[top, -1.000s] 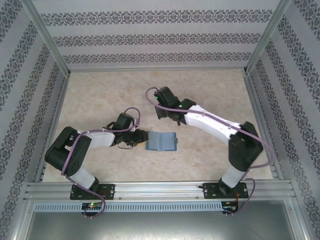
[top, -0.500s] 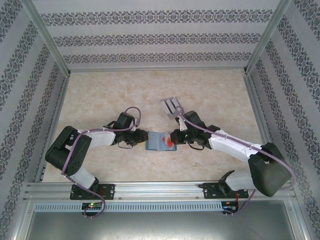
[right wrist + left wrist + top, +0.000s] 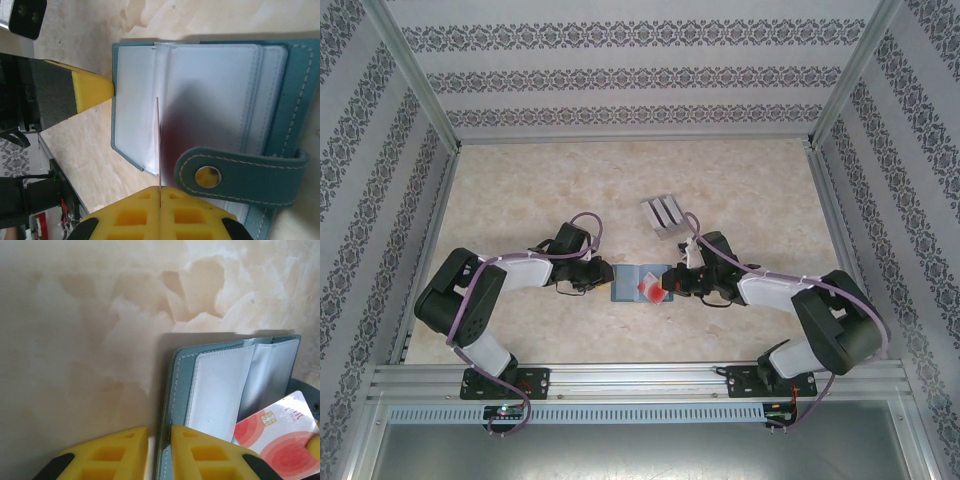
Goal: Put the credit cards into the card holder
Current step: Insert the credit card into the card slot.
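Observation:
The teal card holder (image 3: 632, 284) lies open on the table, grey pockets up (image 3: 210, 85). My left gripper (image 3: 603, 275) is at its left edge, with the yellow fingers partly open around the teal cover rim (image 3: 160, 450). From the right, my right gripper (image 3: 667, 280) is shut on a red-and-white credit card (image 3: 647, 290). In the right wrist view the card (image 3: 158, 145) appears edge-on, standing over the holder's middle fold between the jaws (image 3: 160, 192). The left wrist view has the card's chip face (image 3: 280, 435) over the holder's right pockets (image 3: 220, 385).
A pale grey three-ribbed piece (image 3: 662, 214) lies on the table behind the holder. The holder's snap strap (image 3: 235, 175) folds across near my right fingers. Patterned walls and metal rails enclose the marble-look table (image 3: 520, 190).
My right arm swung from the back middle down to the holder's right side, bringing the red card over the open pockets and uncovering the ribbed piece. The left arm stayed put.

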